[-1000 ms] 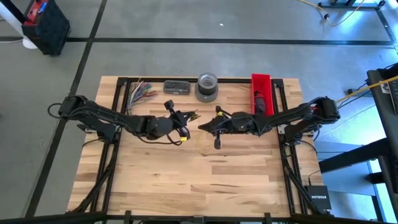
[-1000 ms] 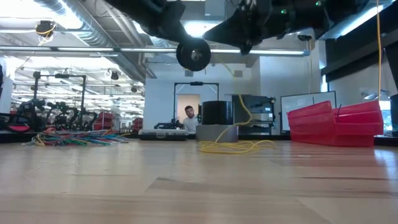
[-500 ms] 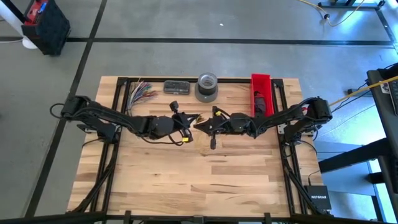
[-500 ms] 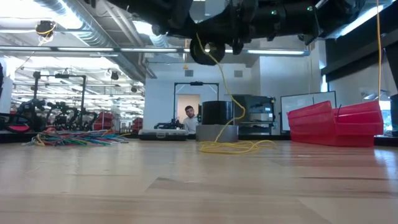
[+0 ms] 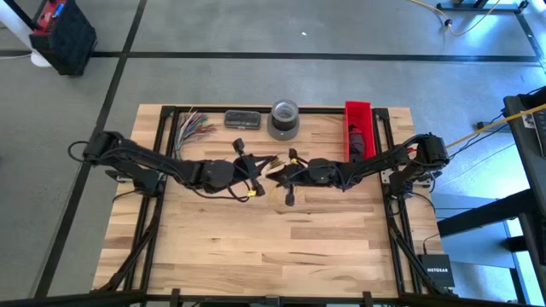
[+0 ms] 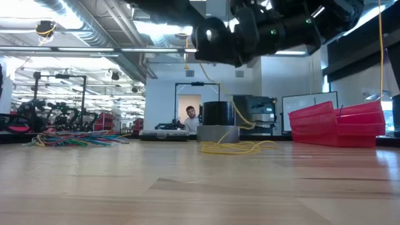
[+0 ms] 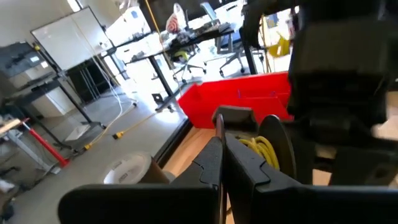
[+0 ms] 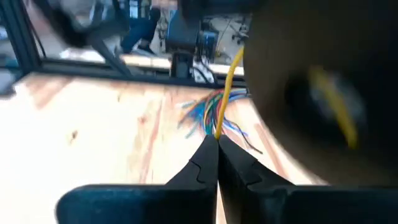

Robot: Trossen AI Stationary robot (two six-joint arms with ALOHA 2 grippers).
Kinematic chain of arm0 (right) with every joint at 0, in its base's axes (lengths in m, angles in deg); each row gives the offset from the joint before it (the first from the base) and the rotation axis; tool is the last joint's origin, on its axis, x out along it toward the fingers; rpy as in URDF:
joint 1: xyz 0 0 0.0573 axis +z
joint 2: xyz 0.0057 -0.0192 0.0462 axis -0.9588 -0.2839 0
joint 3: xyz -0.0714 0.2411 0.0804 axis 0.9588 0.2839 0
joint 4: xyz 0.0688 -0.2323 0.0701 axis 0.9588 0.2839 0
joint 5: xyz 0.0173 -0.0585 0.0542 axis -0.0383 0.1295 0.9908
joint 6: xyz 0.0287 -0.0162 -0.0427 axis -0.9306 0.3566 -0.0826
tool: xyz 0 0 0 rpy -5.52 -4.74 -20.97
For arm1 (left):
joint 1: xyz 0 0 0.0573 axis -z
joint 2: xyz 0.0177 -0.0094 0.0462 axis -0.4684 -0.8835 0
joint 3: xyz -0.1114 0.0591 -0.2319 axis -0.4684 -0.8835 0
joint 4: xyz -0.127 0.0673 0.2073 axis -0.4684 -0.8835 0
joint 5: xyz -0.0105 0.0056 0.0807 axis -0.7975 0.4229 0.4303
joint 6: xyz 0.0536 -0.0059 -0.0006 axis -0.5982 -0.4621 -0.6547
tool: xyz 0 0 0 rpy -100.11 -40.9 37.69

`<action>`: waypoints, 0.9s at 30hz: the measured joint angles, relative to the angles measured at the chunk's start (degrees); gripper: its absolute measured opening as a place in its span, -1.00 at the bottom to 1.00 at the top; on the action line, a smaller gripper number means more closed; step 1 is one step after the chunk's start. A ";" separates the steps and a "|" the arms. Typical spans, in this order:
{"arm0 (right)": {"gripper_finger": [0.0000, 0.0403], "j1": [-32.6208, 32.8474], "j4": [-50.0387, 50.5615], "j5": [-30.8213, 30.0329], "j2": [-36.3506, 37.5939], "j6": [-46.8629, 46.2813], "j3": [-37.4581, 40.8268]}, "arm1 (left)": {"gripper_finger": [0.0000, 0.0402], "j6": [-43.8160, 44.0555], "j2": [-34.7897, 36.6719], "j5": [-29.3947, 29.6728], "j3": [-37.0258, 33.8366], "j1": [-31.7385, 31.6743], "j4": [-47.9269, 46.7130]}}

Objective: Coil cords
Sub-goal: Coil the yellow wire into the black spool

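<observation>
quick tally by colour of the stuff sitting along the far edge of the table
multicoloured: 1, the fan of wires
dark: 1, a flat box
grey: 1, the tape roll
red: 1, the bin
total: 4

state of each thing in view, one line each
yellow cord: loose pile on the table, one strand running up to the arms
left end effector: shut, raised mid-table
right end effector: shut on the yellow cord
red bin: upright at the back edge
coloured wires: fanned out, untouched
</observation>
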 joint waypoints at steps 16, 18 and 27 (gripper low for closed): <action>-0.98 0.02 6.04 -1.03 0.07 5.53 -0.11 | -0.99 -6.63 3.41 8.60 -0.09 6.53 -0.27; -0.97 0.02 6.71 -1.01 0.07 2.05 -0.14 | -0.99 -6.63 3.56 8.60 -0.09 6.50 -0.39; -0.42 0.06 9.86 -0.49 2.23 -0.36 0.08 | -0.99 -6.67 3.85 8.99 0.09 6.83 -0.13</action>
